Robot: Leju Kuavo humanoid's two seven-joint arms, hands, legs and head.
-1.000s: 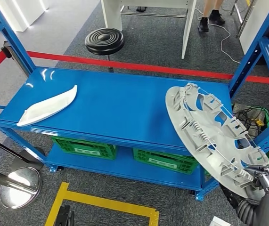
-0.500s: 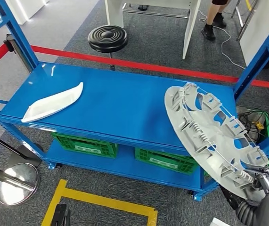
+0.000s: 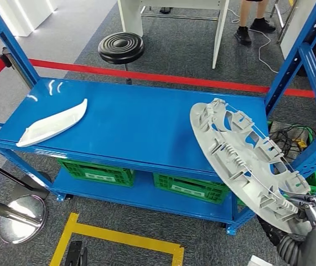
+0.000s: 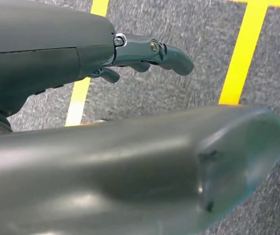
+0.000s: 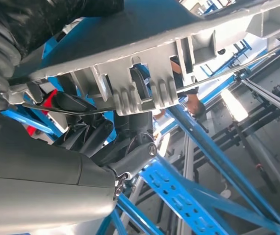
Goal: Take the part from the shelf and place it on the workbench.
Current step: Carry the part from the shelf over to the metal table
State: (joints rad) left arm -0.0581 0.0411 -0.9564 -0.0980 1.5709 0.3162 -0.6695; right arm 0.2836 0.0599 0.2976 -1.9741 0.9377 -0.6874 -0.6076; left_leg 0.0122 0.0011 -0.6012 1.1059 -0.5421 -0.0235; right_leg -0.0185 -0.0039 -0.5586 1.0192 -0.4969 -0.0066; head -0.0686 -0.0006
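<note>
The right hand [image 3: 315, 213] grips the lower rim of the round grey part [image 3: 243, 158], which tilts over the right end of the blue shelf [image 3: 139, 124]. The left hand [image 4: 145, 51] holds nothing, fingers apart above the carpet. A white trim piece [image 3: 51, 124] lies at the shelf's left end.

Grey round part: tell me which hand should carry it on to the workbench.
Right. The right hand already grips the grey round part at its lower rim, lifted above the blue shelf. The left hand hangs over the floor, holding nothing.
</note>
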